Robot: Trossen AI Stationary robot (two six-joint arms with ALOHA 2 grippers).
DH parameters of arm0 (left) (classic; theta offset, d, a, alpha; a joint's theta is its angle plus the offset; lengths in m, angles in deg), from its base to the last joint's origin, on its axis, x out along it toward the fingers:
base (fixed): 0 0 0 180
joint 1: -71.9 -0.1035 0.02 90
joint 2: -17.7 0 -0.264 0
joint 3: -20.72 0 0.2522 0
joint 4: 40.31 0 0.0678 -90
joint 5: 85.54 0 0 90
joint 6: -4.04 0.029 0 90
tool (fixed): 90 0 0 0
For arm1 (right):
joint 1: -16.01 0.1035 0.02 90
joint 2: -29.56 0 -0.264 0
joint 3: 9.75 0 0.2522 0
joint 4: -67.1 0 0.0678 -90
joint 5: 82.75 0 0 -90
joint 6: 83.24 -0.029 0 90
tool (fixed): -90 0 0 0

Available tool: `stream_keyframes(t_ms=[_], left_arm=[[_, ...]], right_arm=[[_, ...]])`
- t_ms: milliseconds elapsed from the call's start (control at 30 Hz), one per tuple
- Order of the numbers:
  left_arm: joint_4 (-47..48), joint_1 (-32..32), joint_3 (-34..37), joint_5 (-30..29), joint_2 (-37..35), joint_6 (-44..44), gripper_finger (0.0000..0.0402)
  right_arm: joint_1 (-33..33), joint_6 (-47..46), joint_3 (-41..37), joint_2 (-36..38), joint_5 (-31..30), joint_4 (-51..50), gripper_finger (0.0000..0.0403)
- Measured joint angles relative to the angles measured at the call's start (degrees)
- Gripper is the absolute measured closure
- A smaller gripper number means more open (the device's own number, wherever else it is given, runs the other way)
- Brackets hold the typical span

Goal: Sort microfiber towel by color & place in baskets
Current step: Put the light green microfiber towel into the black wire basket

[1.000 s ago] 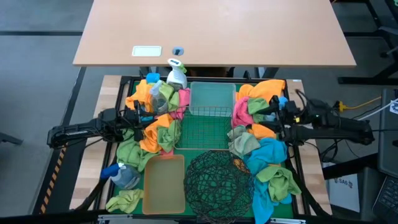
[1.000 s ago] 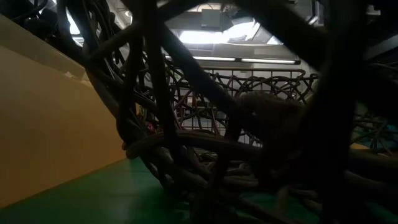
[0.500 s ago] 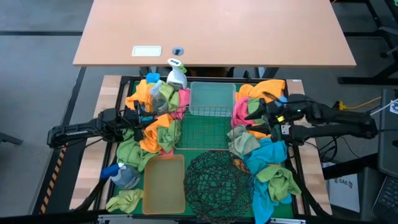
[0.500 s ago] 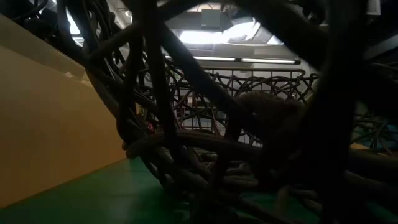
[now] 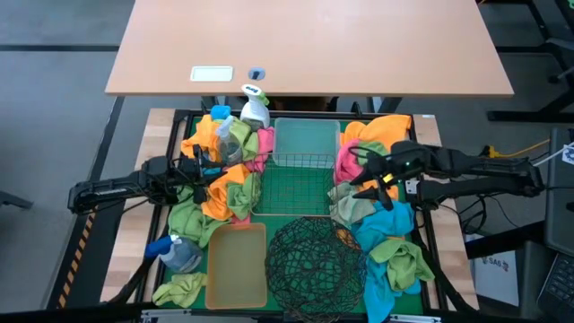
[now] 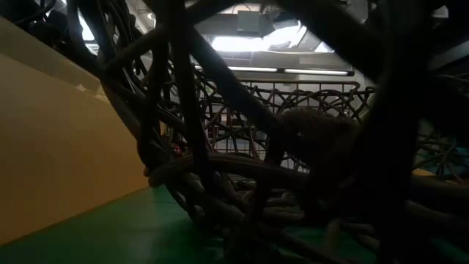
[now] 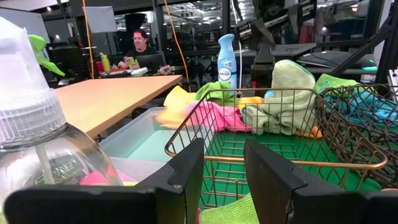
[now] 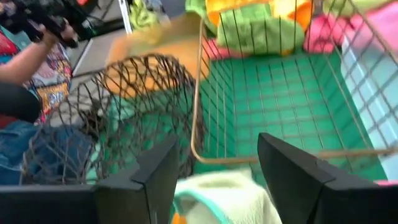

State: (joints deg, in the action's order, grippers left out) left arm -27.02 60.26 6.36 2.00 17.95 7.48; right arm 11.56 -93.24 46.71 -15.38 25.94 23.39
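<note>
Microfiber towels lie in two heaps. The left heap [image 5: 222, 179] is orange, green and pink. The right heap holds orange [image 5: 384, 128], pink [image 5: 346, 163], sage [image 5: 352, 206], blue [image 5: 387, 229] and green [image 5: 405, 260] towels. Between the heaps stand the baskets: a clear bin [image 5: 306, 142], a wire basket [image 5: 296, 190], a tan bin [image 5: 236, 266] and a round black mesh basket [image 5: 314, 260]. My right gripper [image 5: 357, 169] hangs open over the pink and sage towels, tilted down; a pale towel [image 8: 225, 194] lies under its fingers. My left gripper [image 7: 224, 180] is open and level by the left heap.
Spray bottles stand at the far left [image 5: 255, 108] and near left [image 5: 176, 253]; one clear bottle [image 7: 37, 149] is close beside my left gripper. A wooden desk [image 5: 309, 45] lies beyond the table. A person [image 8: 25, 81] shows past the mesh basket [image 6: 278, 161].
My right gripper has moved toward the table's left, out over the pink and sage towels, sinking a little and tipping its fingers downward. It has stayed open. No towel has moved.
</note>
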Motion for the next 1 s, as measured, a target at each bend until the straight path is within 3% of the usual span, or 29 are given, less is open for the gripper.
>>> stream_keyframes(t_ms=[333,700,867,1000], left_arm=[[0.0,0.0,0.0,0.0,0.0,0.0,0.0292],[0.0,0.0,0.0,0.0,0.0,0.0,0.0292],[0.0,0.0,0.0,0.0,0.0,0.0,0.0292],[0.0,0.0,0.0,0.0,0.0,0.0,0.0292]], right_arm=[[0.0,0.1,0.0,0.1,-6.3,-11.3,0.0187],[0.0,0.1,0.0,-1.2,-5.6,-16.1,0.0187],[0.0,0.1,0.0,-4.5,-5.6,-16.1,0.0187],[0.0,0.0,0.0,-7.9,-2.2,-15.9,0.0187]])
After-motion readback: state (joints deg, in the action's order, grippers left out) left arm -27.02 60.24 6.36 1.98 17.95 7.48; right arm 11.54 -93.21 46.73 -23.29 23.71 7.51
